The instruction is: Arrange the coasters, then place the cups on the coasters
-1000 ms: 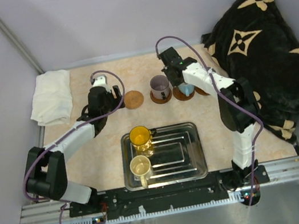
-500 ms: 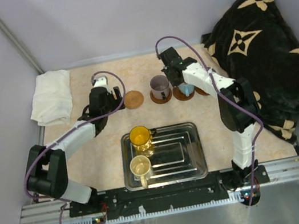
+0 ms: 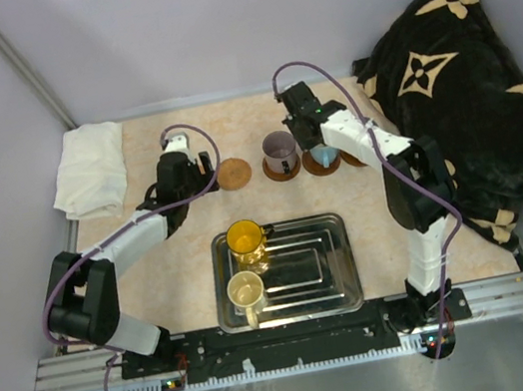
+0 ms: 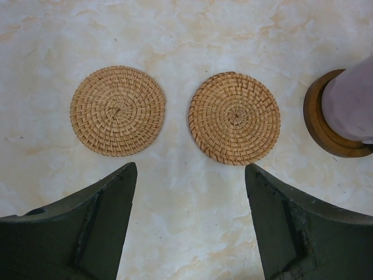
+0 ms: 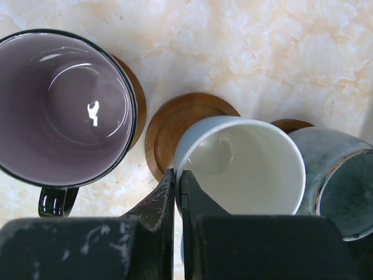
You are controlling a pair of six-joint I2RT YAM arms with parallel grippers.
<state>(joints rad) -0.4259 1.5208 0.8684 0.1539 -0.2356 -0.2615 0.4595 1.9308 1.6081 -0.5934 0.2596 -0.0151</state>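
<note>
**No motion since the last frame**

Your arms hold the same pose as a second ago, and no cup or coaster has shifted.

- **Right arm:** it's stretched out to the far row. The right gripper [image 5: 176, 175] is clenched on the left rim of the white cup [image 5: 245, 169]. That cup overlaps a wooden coaster [image 5: 169, 125], between the purple-grey cup [image 5: 64, 105] and the grey-green cup [image 5: 338, 186]. You can't tell whether it's seated.
- **Left arm:** it's reaching to the far left. The left gripper [image 4: 190, 172] is released, jaws wide, just short of a woven coaster [image 4: 118, 111] and a second woven coaster [image 4: 234, 118]. The two lie side by side, not touching.
- **Near side:** the yellow cup [image 3: 245, 236] and cream cup [image 3: 246, 288] sit in the steel tray [image 3: 340, 268].
</note>
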